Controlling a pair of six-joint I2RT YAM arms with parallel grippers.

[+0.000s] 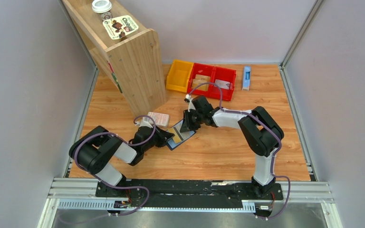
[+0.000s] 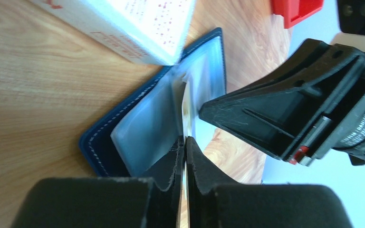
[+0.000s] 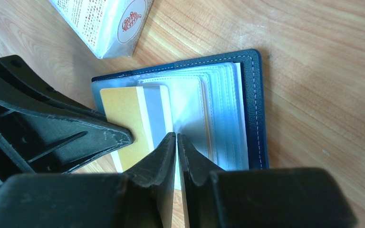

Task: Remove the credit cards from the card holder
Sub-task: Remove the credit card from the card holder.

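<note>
1 card holder (image 3: 253, 95), 1 yel card (image 3: 121, 107), 1 pkt (image 3: 100, 23).

Plain pale grey walls (image 1: 24, 95) close me in on three sides of my orange-brown wooden table (image 1: 218, 156), a tall light-wood shelf (image 1: 138, 71) stands at its far left corner, all softly, evenly lit.

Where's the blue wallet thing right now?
In the top view the navy card holder lies open on the table left of centre, between the left gripper and right gripper, beside the pink-and-white packet.
</note>
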